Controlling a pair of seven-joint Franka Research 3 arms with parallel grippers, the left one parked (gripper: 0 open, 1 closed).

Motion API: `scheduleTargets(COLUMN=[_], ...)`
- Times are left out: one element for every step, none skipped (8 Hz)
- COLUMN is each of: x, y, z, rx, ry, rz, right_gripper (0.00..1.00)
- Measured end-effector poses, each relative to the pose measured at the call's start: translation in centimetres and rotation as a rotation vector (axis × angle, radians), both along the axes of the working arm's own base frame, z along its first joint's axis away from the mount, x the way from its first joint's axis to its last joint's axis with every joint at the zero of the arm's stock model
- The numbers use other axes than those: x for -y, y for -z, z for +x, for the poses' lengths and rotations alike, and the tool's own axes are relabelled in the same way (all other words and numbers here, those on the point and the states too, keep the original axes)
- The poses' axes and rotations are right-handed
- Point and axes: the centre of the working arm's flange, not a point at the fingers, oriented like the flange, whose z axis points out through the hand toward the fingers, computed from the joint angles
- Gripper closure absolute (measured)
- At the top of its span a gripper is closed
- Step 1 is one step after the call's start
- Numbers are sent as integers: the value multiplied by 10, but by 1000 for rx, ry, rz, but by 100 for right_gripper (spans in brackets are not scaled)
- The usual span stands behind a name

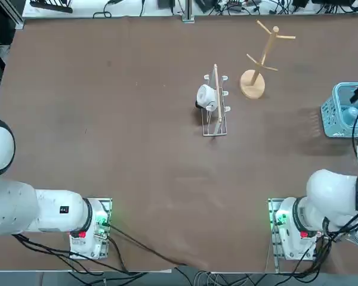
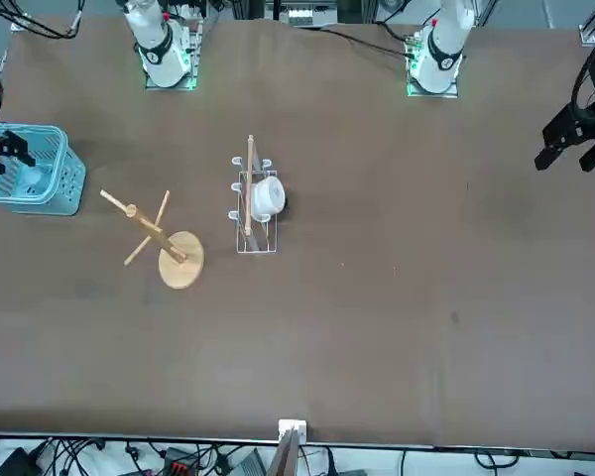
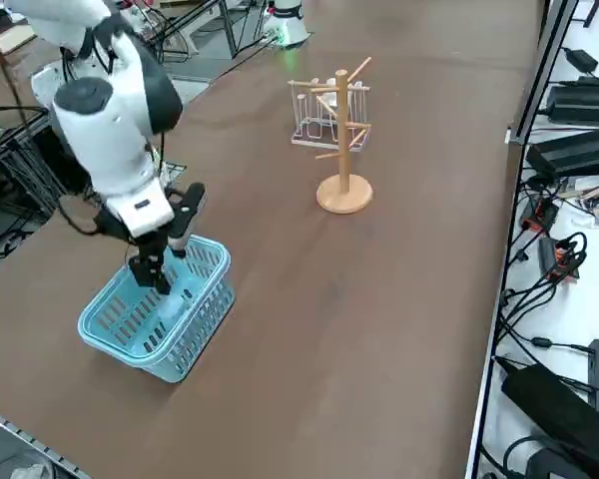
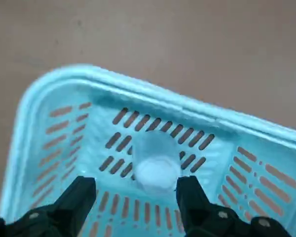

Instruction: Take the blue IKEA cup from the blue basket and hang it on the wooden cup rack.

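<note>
The blue basket (image 1: 329, 113) stands at the table's right edge. In the right wrist view the pale blue IKEA cup (image 4: 157, 163) lies on its side on the floor of the basket (image 4: 54, 123), its white-looking inside facing me. My right gripper (image 4: 135, 195) hangs over the basket (image 3: 195, 329), open, with one finger (image 4: 81, 195) on each side of the cup and short of it. From the side, the gripper (image 3: 160, 269) hangs just above the cup (image 3: 172, 307). The wooden cup rack (image 1: 262, 59) stands upright further in, its pegs bare.
A low metal wire rack (image 1: 215, 107) with a wooden bar stands left of the wooden rack and holds a white cup (image 1: 206, 96) on its side. Cables and equipment line the table's far edge.
</note>
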Motion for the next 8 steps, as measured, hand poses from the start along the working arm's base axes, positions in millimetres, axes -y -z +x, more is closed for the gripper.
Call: scheduleTargets(x=[4,9,13,19,24,27,28,28], y=[12,22,35,49,60,68,72,74], z=[-6,-8,-10,-13,-18,-20,-20,-20], rx=[8,11,9,5,1,-5,-5,-6], ry=[-6,-9,-14,-17,-18,-16,-17,-17], rz=[-2,-2,3,10,16,23,24,25], right_gripper=[0,0,0,0,0,0,0,0])
